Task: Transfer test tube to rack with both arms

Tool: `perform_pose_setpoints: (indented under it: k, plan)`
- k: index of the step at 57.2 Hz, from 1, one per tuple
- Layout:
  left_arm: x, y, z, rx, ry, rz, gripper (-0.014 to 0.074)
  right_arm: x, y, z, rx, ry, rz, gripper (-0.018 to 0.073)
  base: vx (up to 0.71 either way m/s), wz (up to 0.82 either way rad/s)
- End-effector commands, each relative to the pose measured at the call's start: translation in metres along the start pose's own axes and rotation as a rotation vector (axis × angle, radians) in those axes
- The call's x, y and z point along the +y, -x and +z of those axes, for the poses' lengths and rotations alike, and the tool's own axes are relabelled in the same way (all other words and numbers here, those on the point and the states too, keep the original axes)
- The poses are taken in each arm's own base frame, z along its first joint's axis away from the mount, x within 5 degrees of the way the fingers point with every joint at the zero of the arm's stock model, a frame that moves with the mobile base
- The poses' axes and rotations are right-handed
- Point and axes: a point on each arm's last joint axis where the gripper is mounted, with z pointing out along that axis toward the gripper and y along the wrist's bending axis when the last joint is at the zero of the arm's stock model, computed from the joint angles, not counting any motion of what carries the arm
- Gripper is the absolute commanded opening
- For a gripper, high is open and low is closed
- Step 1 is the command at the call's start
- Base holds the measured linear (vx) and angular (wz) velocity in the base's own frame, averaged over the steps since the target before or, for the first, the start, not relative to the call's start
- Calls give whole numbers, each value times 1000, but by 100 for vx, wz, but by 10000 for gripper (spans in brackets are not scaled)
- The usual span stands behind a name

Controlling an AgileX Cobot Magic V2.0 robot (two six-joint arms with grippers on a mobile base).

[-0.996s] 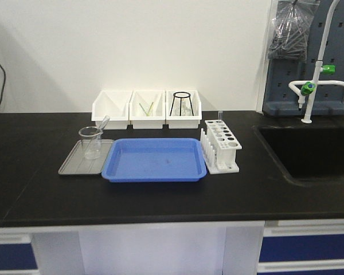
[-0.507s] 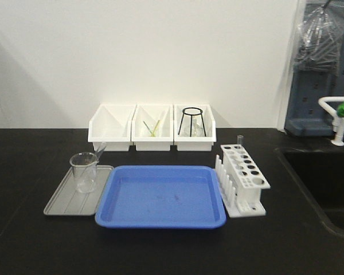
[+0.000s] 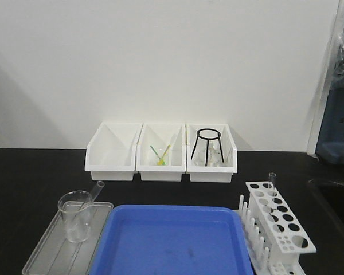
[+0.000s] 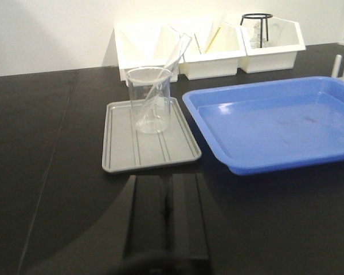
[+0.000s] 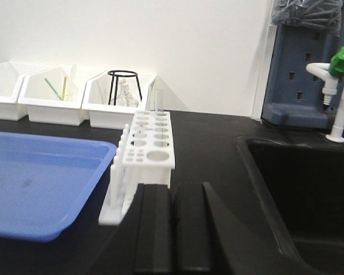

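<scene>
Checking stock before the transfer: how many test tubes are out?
2: one tube leaning in the beaker on the grey tray, one tube upright in a far corner hole of the rack. More may hide in the bins.

A laboratory is indicated: a black benchtop (image 3: 34,172) is set with a glass beaker (image 3: 75,220), a white test tube rack (image 3: 280,220) and a wire tripod stand (image 3: 208,143). A recessed sink (image 5: 309,189) with a green-fitted lab tap (image 5: 343,62) is seen alongside.

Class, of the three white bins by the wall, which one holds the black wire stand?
The right-end bin, nearest the rack: the black wire stand sits inside it. The middle bin holds thin coloured sticks.
</scene>
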Motion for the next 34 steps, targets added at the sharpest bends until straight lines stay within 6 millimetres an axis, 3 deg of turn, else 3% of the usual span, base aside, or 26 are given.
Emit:
perform_pose_setpoints:
  k: [1,34]
  plan:
    - [0,17,-4,-123,5,-15,-7,-1,2,0,-70,-16,-9,-11,36,-1]
    - [0,17,-4,-123,5,-15,-7,-1,2,0,-70,-16,-9,-11,21,-4]
